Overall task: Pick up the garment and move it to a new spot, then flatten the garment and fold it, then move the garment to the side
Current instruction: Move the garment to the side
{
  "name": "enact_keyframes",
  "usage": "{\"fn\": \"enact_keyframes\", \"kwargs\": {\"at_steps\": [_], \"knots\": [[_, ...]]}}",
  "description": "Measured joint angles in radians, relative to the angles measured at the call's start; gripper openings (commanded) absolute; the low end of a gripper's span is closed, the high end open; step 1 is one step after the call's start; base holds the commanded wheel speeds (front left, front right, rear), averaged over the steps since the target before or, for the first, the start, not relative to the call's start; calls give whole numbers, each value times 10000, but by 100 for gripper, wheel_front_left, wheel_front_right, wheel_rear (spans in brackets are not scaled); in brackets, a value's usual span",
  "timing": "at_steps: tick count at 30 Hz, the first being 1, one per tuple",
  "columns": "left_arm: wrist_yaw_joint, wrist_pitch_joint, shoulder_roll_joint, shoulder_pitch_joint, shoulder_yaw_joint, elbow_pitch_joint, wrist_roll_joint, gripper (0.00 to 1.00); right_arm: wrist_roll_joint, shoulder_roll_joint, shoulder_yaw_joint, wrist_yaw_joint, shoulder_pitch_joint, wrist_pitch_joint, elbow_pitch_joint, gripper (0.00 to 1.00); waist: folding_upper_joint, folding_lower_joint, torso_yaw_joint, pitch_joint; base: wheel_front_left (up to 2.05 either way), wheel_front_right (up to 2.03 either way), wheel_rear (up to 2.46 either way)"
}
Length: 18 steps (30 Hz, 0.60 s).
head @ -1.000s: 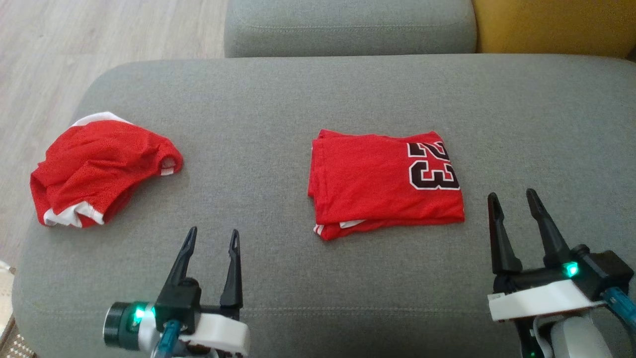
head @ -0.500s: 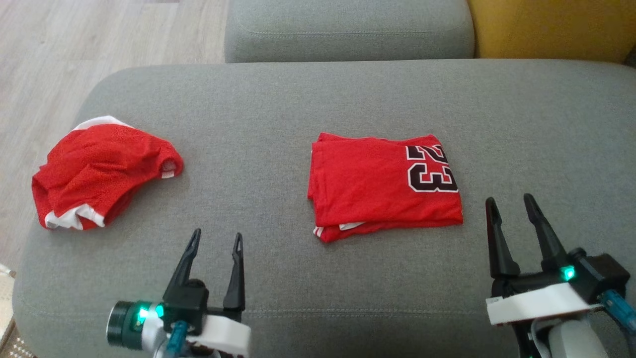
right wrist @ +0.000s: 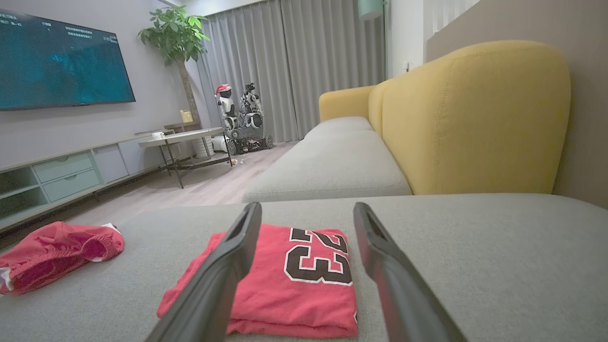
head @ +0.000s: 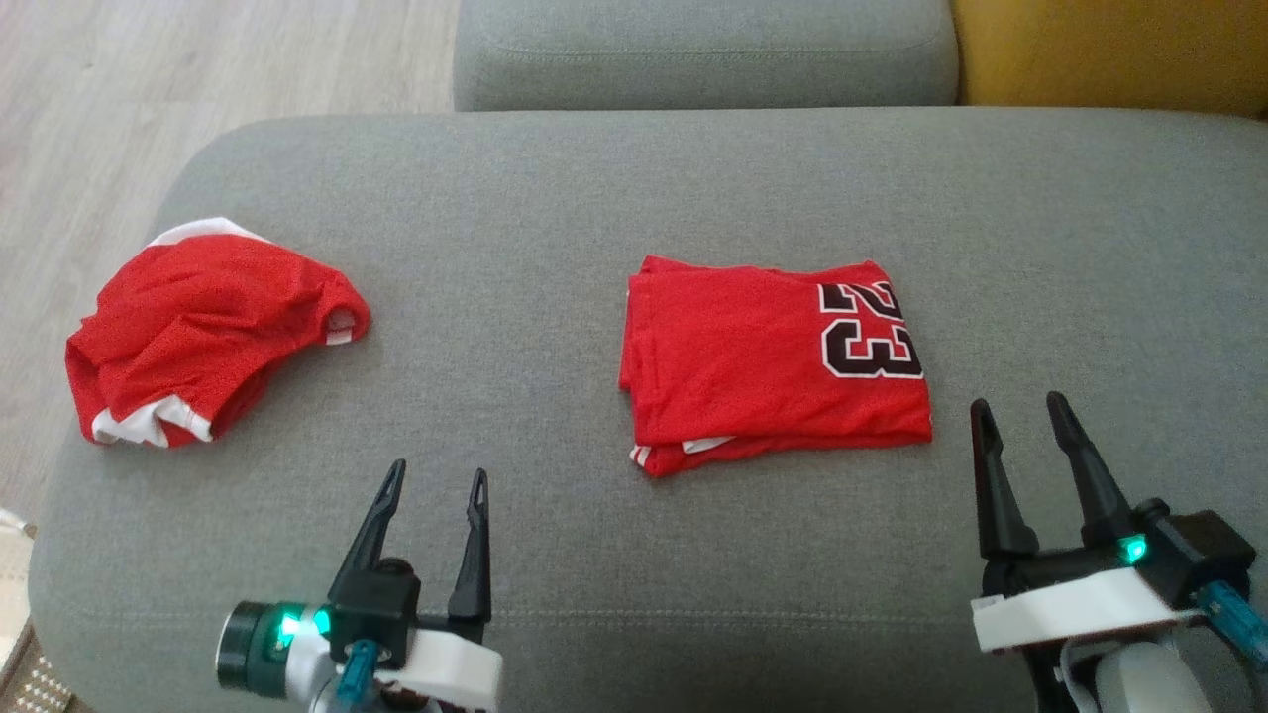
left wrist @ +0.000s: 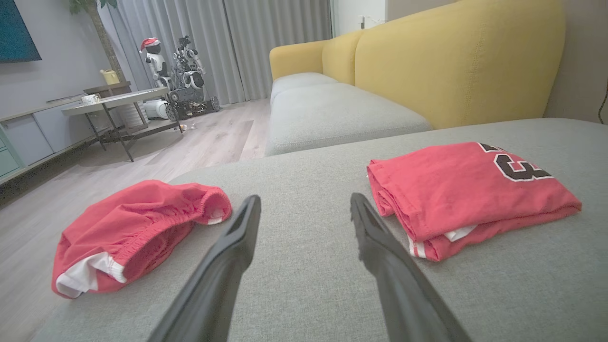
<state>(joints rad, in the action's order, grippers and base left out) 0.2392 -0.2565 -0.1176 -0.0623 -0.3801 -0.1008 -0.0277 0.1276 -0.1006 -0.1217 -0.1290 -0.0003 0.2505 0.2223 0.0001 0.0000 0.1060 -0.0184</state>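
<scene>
A red jersey (head: pixel 778 361) with a black "23" lies folded into a neat rectangle at the middle of the grey cushion (head: pixel 693 188); it also shows in the left wrist view (left wrist: pixel 465 190) and the right wrist view (right wrist: pixel 285 280). Crumpled red shorts (head: pixel 203 332) with white trim rest at the cushion's left end (left wrist: pixel 133 230) (right wrist: pixel 52 254). My left gripper (head: pixel 438 480) hovers open near the front edge, left of the jersey. My right gripper (head: pixel 1020 408) stands open just right of the jersey's near corner. Neither holds anything.
A second grey seat cushion (head: pixel 703 50) lies beyond, with a yellow sofa back (head: pixel 1109 50) at the far right. Wooden floor (head: pixel 99 89) drops off past the cushion's left end. A low table (left wrist: pixel 114 102) and another robot (left wrist: pixel 183 71) stand far across the room.
The head camera has shifted slightly, so the whole scene drifts in the picture. Both grippers stay open in about the same places; the garments have not moved.
</scene>
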Motion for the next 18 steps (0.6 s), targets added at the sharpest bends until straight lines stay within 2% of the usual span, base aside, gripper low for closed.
{"fn": "enact_keyframes", "kwargs": {"at_steps": [3,8,14,18], "knots": [[109,0,33,0,33,-19,0,100,15,-4,13,0,-63,0,364,100,0,0,28,102,0,0,0],[159,0,56,80,27,71,144,100,71,-341,-105,0,-1268,-4,2092,100,0,0,27,468,0,0,0],[163,0,165,924,-303,430,339,100,1739,-1039,-272,0,-4175,-819,4276,100,0,0,156,1248,0,0,0],[157,0,360,1474,-717,596,353,100,2669,-1643,-416,2,-5370,-1770,5459,100,-1,0,452,1734,0,0,0]]}}
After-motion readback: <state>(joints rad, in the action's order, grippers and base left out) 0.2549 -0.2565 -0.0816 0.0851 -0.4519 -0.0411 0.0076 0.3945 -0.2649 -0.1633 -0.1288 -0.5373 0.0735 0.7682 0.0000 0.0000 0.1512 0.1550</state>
